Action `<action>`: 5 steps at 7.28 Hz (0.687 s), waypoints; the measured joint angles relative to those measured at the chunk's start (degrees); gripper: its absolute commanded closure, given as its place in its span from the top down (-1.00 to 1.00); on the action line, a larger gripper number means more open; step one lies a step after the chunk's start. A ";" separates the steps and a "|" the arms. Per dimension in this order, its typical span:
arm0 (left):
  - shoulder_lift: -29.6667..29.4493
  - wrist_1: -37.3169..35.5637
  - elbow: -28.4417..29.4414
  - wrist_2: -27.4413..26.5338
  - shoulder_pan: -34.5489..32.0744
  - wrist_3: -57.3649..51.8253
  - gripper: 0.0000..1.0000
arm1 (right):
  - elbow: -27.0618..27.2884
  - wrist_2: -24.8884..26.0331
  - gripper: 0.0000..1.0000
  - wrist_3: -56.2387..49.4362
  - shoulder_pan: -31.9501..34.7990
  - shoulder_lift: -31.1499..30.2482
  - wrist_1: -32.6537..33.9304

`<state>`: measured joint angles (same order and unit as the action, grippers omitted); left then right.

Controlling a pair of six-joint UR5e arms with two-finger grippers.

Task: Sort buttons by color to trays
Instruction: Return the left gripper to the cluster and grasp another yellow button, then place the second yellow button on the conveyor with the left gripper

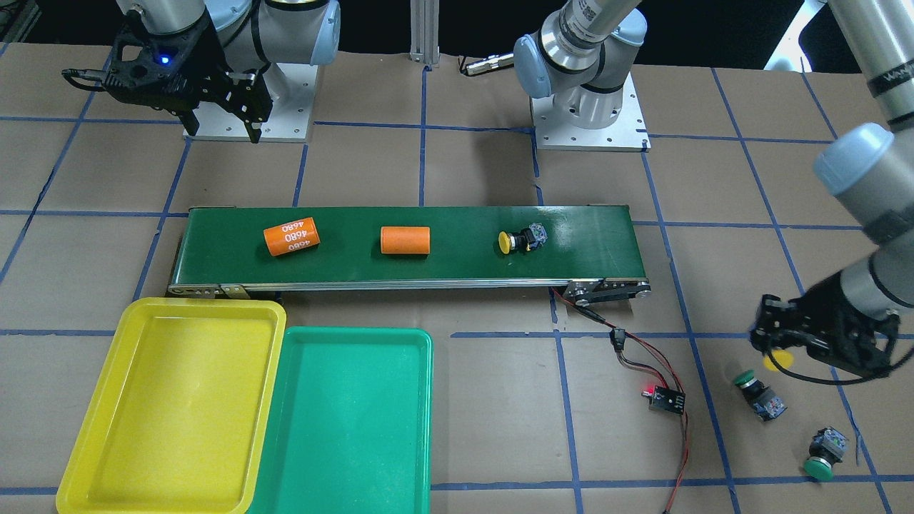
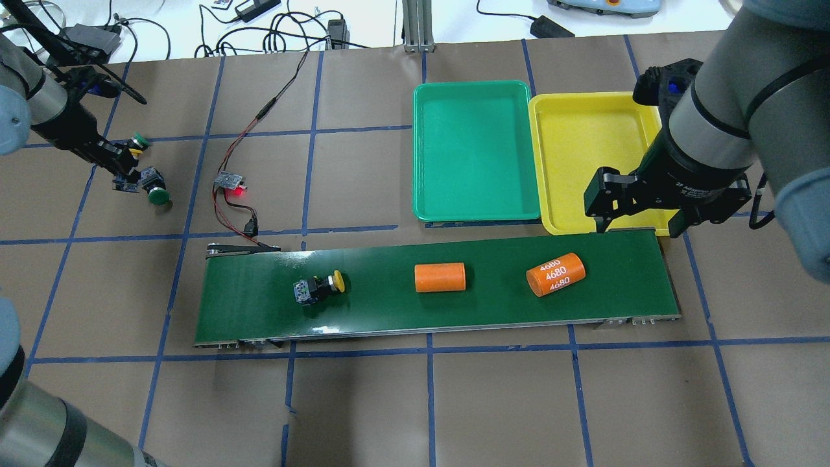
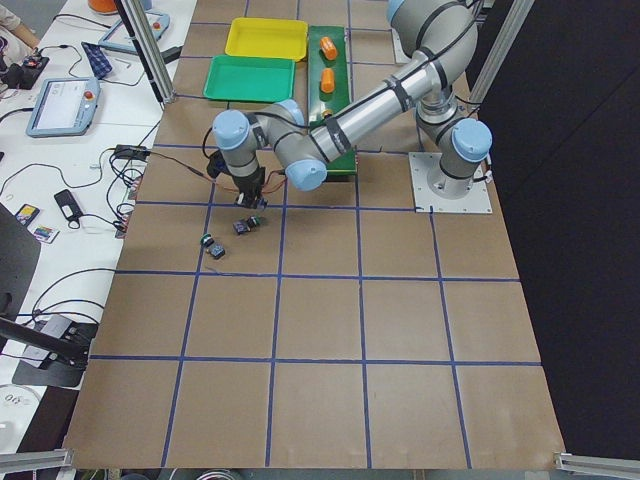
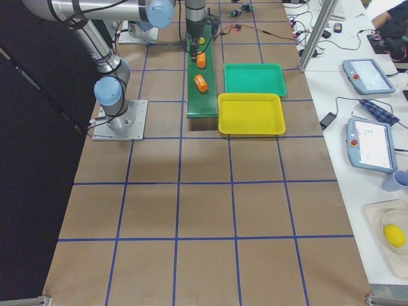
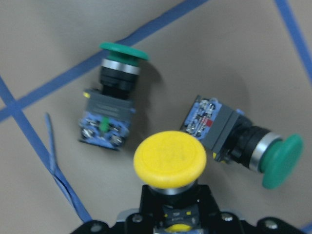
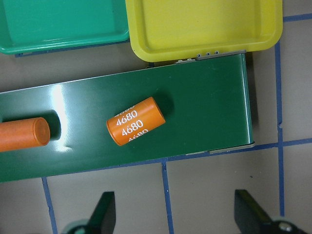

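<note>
Yellow showed in the left gripper, whose fingers were clamped on the body of a yellow button. The cap pointed outward and the button seemed raised off the paper-covered table, probably to clear its neighbours. One green button lay on its side just beside the claw, the other green button a little further out. The second yellow button lay on its side on the conveyor belt, at the end far from the trays and apart from the orange cylinders. The right gripper hovered at the belt's tray end with fingers apart. It was near the yellow tray and teal tray, both bare, likely waiting for whatever the belt delivered.
</note>
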<state>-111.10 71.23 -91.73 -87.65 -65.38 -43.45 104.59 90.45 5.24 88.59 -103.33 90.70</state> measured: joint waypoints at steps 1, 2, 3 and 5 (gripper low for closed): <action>4.88 0.28 -5.27 0.14 -3.72 6.52 -1.00 | 0.00 0.01 0.15 -0.12 0.00 -0.04 -0.07; 9.37 0.28 -10.53 0.09 -7.53 12.87 -1.00 | 0.00 0.06 0.40 -0.11 0.00 -0.07 -0.09; 13.49 0.14 -15.63 0.02 -11.34 19.64 -1.00 | 0.00 0.14 0.88 0.11 0.00 -0.08 -0.11; 19.23 -0.38 -24.05 -0.22 -18.51 29.55 -0.88 | 0.00 0.23 0.98 0.56 0.00 0.01 -0.26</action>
<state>-91.87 70.85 -115.78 -87.87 -83.89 -13.90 104.59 90.69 5.80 88.59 -103.32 90.44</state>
